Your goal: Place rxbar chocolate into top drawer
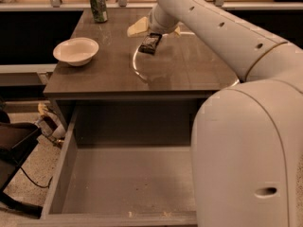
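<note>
My gripper (154, 32) is at the far end of the arm, low over the back part of the dark grey-brown table top (189, 70). Its two pale yellow fingers (137, 27) stand spread apart, one to each side of the wrist, so I judge the gripper released, with nothing between them. Whether a tip touches the table I cannot tell.

The small flat chocolate rxbar in its dark glossy wrapper (150, 43) lies on the table just below the gripper, on the side toward the camera, and roughly between the lines of the two fingers. Its long axis runs from the gripper toward the camera, a little slanted, so the fingers stand across its narrow width. This is the relation that matters. I think the next move needs only a short descent and a small reach toward the camera, then closing on the long edges. The bar is thin and flat, so the tips must come very low or they may slip over the wrapper.

Farther from the gripper, on the same table, a green soda can (98, 6) stands near the back edge and a white round bowl (76, 51) sits well apart from the bar.

Below the table's front edge, the wide grey top drawer (61, 174) is pulled fully out and has a bare flat bottom. The bar is not yet in it, so the carry is still to do.
</note>
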`<state>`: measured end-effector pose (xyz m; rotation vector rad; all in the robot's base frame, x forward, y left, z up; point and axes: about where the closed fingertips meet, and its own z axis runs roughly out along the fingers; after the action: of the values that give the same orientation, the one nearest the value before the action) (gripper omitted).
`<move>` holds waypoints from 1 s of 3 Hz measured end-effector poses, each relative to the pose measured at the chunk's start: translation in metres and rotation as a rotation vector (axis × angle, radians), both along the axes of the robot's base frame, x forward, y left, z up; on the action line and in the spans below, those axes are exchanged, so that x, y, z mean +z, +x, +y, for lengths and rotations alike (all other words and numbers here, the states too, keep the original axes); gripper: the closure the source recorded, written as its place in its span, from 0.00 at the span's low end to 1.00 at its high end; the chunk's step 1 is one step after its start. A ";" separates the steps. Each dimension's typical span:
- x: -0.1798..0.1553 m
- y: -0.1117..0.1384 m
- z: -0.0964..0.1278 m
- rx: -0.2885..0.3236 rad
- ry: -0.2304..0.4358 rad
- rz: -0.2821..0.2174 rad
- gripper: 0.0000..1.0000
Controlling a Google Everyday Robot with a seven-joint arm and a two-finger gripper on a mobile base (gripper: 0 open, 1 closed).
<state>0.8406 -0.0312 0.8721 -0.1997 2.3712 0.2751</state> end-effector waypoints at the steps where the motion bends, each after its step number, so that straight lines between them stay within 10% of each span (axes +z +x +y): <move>1: -0.009 0.008 0.017 -0.010 -0.072 0.009 0.00; 3: -0.026 0.020 0.027 0.006 -0.049 0.005 0.00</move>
<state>0.8605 -0.0039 0.8465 -0.2298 2.3842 0.2206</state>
